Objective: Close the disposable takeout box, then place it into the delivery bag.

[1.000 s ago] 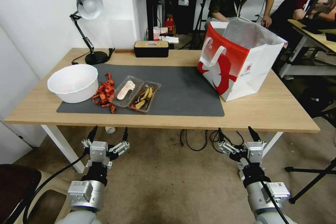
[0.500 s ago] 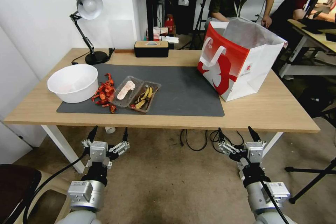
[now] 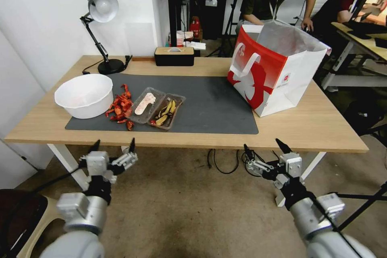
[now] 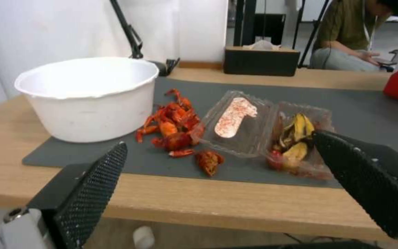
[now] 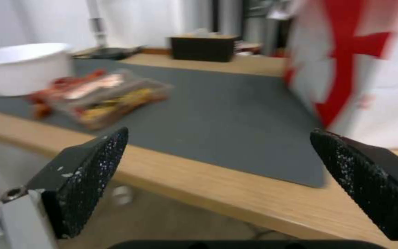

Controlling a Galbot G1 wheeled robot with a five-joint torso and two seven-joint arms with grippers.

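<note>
Looking down, we see the disposable takeout box (image 3: 156, 109) lying open on a dark mat (image 3: 209, 105), toward the tabletop's (image 3: 318, 129) front left, red crayfish shells (image 3: 119, 107) touching it and a white bowl (image 3: 84, 95) beyond them. Our delivery bag (image 3: 274, 68) stands upright near the back right corner. Our left gripper (image 3: 112, 147) and right gripper (image 3: 263, 148) hover in front of the table's edge, above tabletop height, jaws spread wide, holding nothing.

Clear takeout box (image 3: 156, 109) open flat on mat, delivery bag (image 3: 275, 68) upright, open
</note>
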